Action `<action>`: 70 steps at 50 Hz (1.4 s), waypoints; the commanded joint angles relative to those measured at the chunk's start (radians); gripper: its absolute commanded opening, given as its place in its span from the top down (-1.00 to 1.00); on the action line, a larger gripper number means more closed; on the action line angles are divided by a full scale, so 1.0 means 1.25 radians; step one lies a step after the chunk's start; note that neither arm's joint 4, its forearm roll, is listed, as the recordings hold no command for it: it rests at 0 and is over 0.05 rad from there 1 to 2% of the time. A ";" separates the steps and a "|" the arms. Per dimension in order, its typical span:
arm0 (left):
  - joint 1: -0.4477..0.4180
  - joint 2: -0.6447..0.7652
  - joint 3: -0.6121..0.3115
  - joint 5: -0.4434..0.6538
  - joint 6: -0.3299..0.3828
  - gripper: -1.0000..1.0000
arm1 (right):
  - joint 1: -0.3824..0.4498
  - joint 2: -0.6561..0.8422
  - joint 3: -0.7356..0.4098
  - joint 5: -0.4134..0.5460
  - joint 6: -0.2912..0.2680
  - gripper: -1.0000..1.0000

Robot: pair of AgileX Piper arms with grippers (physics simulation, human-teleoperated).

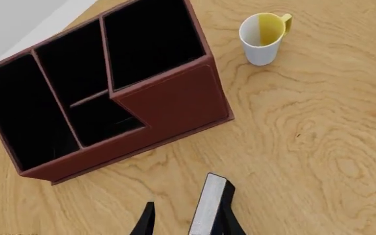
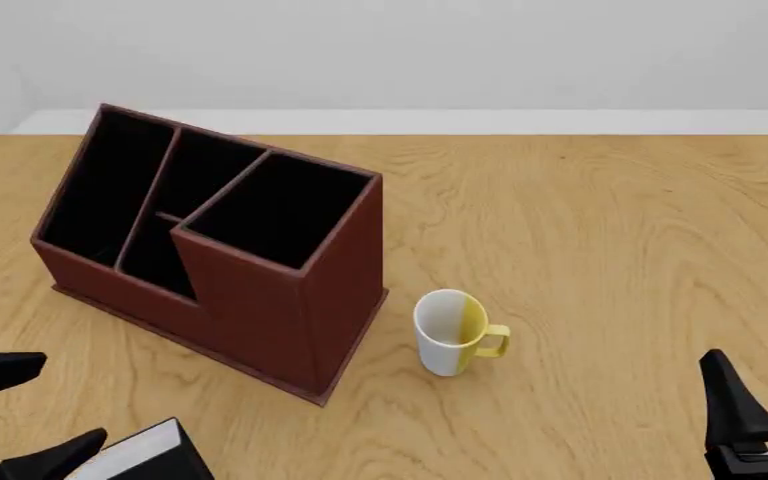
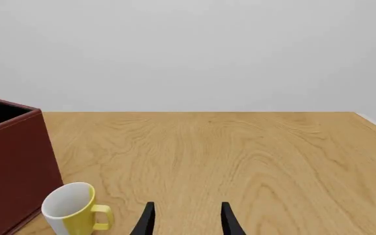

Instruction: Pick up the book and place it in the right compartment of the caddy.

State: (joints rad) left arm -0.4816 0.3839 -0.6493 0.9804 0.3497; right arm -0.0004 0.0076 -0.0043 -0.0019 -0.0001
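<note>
The book (image 1: 209, 205) shows its white page edge between my left gripper's (image 1: 186, 211) fingers, lying against one black finger. A strip of table separates it from the other finger (image 1: 147, 220), so the jaws stand spread. In the front view the book (image 2: 144, 455) is at the bottom left corner, tilted. The reddish-brown caddy (image 2: 271, 310) stands ahead of it at the table's left. Its right compartment (image 2: 284, 205), the wide square opening (image 1: 152, 41), holds nothing. My right gripper (image 3: 186, 215) hangs open over bare wood at the front right (image 2: 764, 400), far from the book.
A white and yellow mug (image 2: 454, 332) stands just right of the caddy's end wall, handle pointing right; the left wrist view also shows the mug (image 1: 263, 36). The caddy's long narrow slot (image 2: 104, 185) and divided middle slot (image 2: 191, 190) lie left of the square opening.
</note>
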 commanded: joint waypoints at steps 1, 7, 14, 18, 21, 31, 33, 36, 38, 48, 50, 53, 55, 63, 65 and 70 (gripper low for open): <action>-0.001 0.006 0.023 0.010 0.010 -1.00 | 0.000 0.000 0.000 0.000 0.000 -1.00; -0.014 0.018 0.043 -0.006 -0.003 -1.00 | 0.000 0.000 0.000 0.000 0.000 -1.00; -0.014 0.038 0.101 -0.055 0.011 -1.00 | 0.000 0.000 0.000 0.000 0.000 -1.00; -0.015 0.058 0.107 -0.074 0.007 -1.00 | 0.000 0.000 0.000 0.000 0.000 -1.00; -0.013 0.073 0.114 -0.092 0.008 -1.00 | 0.000 0.000 0.000 0.000 0.000 -1.00; -0.009 0.099 0.138 -0.126 0.002 -1.00 | 0.000 0.000 0.000 0.000 0.000 -1.00; -0.003 0.102 0.146 -0.136 0.008 -1.00 | 0.000 0.000 0.000 0.000 0.000 -1.00; -0.007 0.105 0.162 -0.148 0.006 -1.00 | 0.000 0.000 0.000 0.000 0.000 -1.00; -0.005 0.106 0.167 -0.153 0.009 -1.00 | 0.000 0.000 0.000 0.000 0.000 -1.00; -0.018 0.126 0.220 -0.195 -0.013 -1.00 | 0.000 0.000 0.000 0.000 0.000 -1.00; -0.019 0.130 0.227 -0.201 -0.016 -1.00 | 0.000 0.000 0.000 0.000 0.000 -1.00; -0.019 0.130 0.228 -0.202 -0.016 -1.00 | 0.000 0.000 0.000 0.000 0.000 -1.00; -0.022 0.142 0.244 -0.221 -0.026 -1.00 | 0.000 0.000 0.000 0.000 0.000 -1.00; -0.022 0.167 0.283 -0.266 -0.034 -1.00 | 0.000 0.000 0.000 0.000 0.000 -1.00; -0.022 0.174 0.291 -0.277 -0.036 -1.00 | 0.000 0.000 0.000 0.000 0.000 -1.00; -0.022 0.190 0.310 -0.302 -0.036 -1.00 | 0.000 0.000 0.000 0.000 0.000 -1.00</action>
State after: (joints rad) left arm -0.5078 0.5863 -0.3110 0.6618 0.3130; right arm -0.0003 0.0076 -0.0043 -0.0019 -0.0001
